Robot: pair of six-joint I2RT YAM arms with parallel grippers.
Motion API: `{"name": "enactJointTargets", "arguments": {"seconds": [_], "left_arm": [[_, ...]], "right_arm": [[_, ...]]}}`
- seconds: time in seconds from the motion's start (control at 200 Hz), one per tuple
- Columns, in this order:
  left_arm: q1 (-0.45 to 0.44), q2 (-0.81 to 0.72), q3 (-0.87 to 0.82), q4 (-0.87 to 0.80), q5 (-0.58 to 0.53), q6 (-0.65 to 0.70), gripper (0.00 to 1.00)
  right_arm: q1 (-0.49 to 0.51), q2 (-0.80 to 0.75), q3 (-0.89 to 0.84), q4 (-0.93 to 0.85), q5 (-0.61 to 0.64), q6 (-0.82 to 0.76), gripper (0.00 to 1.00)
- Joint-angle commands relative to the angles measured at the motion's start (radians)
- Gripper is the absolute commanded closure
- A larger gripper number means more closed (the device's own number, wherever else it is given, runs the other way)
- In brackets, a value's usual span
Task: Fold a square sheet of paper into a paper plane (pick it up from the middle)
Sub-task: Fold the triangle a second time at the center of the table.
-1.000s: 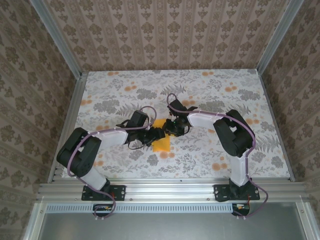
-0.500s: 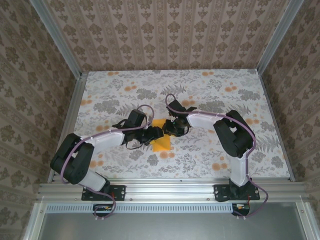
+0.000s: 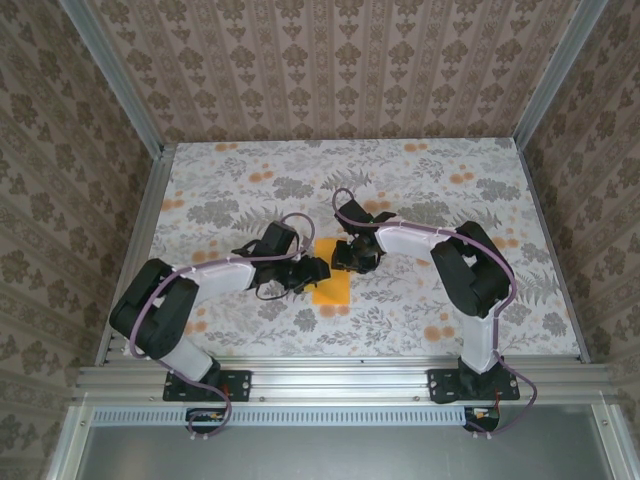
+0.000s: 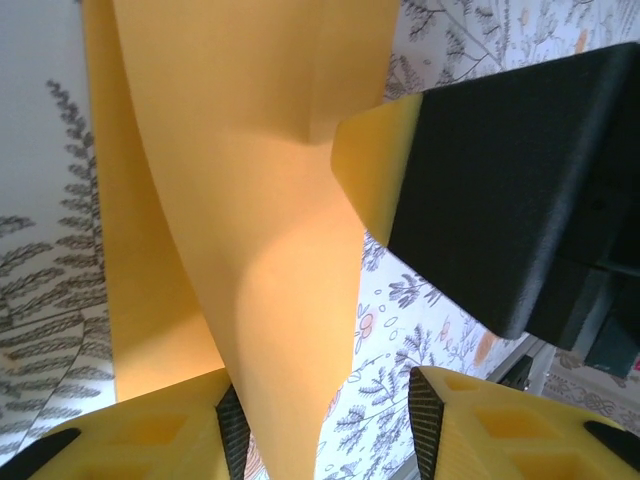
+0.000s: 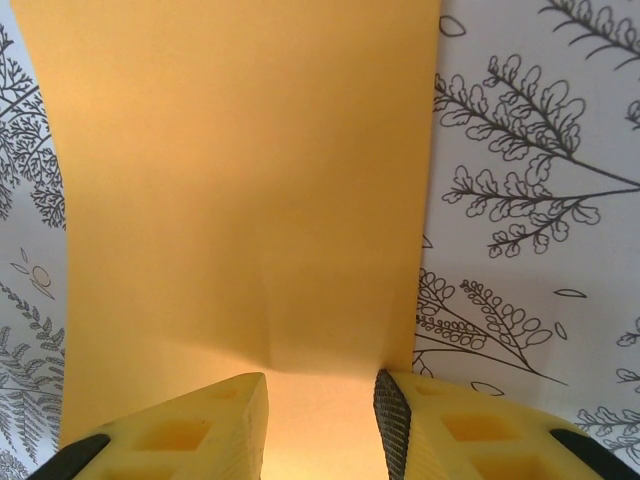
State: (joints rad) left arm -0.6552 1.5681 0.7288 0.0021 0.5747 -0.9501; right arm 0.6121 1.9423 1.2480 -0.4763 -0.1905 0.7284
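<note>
The orange sheet of paper (image 3: 331, 286) lies partly folded mid-table, between both arms. In the left wrist view the paper (image 4: 250, 170) rises in a curved ridge that runs down between my left gripper's (image 4: 320, 385) fingers. It rests against the left pad while the right pad stands apart, so the gripper is open. The right gripper's black and yellow finger (image 4: 500, 180) presses the sheet's far edge. In the right wrist view the paper (image 5: 240, 170) spreads flat ahead and curls up between my right gripper's (image 5: 321, 380) open fingers. From above, the left gripper (image 3: 314, 269) and right gripper (image 3: 346, 258) meet over the sheet.
The table (image 3: 420, 310) wears a white cloth printed with grey ferns and small orange flowers. Patterned walls (image 3: 330, 70) and aluminium posts close in the back and both sides. A metal rail (image 3: 330, 378) runs along the near edge by the arm bases.
The left arm swung its elbow outward and then came back. The left gripper ended about where it was, but the visible orange sheet shifted slightly right.
</note>
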Motion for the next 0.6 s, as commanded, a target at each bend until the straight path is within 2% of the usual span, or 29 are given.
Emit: {"name": "enactJointTargets", "arguments": {"seconds": [0.0,0.595], "left_arm": [[-0.009,0.014,0.036,0.054,0.031,-0.009,0.53],[-0.013,0.093,0.069,0.151,0.040,-0.036,0.57]], "right_arm": [[-0.005,0.035,-0.021,-0.067,-0.001,0.006,0.62],[-0.043,0.050,-0.068,0.017,-0.119,0.053,0.62]]}}
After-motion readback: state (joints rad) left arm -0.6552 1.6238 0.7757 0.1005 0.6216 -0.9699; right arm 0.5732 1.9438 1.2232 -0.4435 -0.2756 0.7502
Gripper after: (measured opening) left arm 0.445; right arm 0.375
